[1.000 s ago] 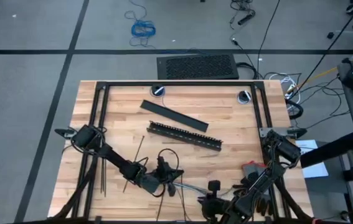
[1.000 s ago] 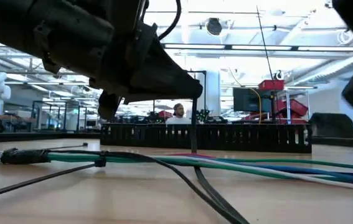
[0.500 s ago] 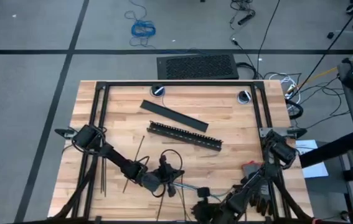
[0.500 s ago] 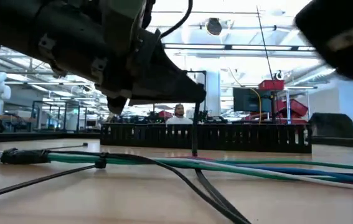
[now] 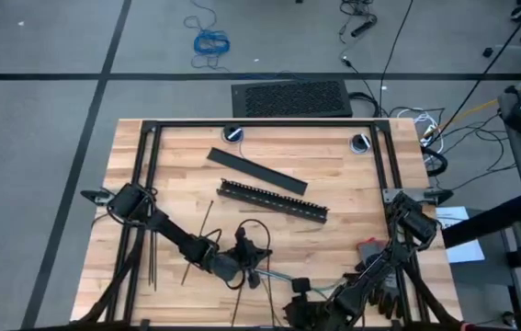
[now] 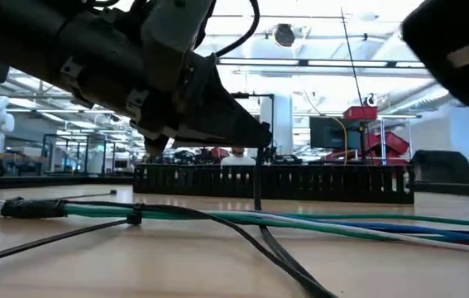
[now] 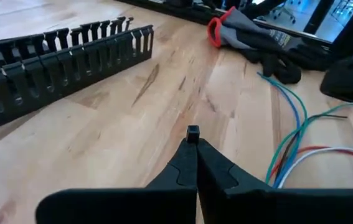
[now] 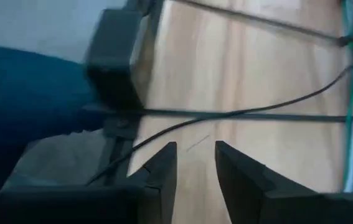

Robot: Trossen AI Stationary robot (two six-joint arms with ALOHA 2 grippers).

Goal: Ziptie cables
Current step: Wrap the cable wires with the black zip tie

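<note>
Two arms lean over the near edge of the bench (image 5: 334,175). The left gripper (image 7: 192,148) sits near the middle of that edge, its fingers pressed together on a ziptie (image 7: 193,131), whose small square head shows just past the fingertips. In the low view this strip hangs straight down from the gripper to the wood, in front of the slotted bar (image 6: 275,182). The cables (image 6: 342,222) lie flat on the bench in green, blue and pale strands, running away from the left gripper toward the right arm; the left wrist view shows their splayed ends (image 7: 294,134) fanned out beside the closed fingers. Another ziptie (image 6: 133,217) is looped around the bundle near its dark-wrapped end. More zipties (image 5: 152,257) lie loose on the wood by the left arm's base. The right gripper (image 8: 195,163) hovers at the near edge, right of the left one, its fingers apart and holding nothing, with thin black strips crossing the wood beyond them. A flat black bar (image 5: 256,171) lies behind the slotted bar.
</note>
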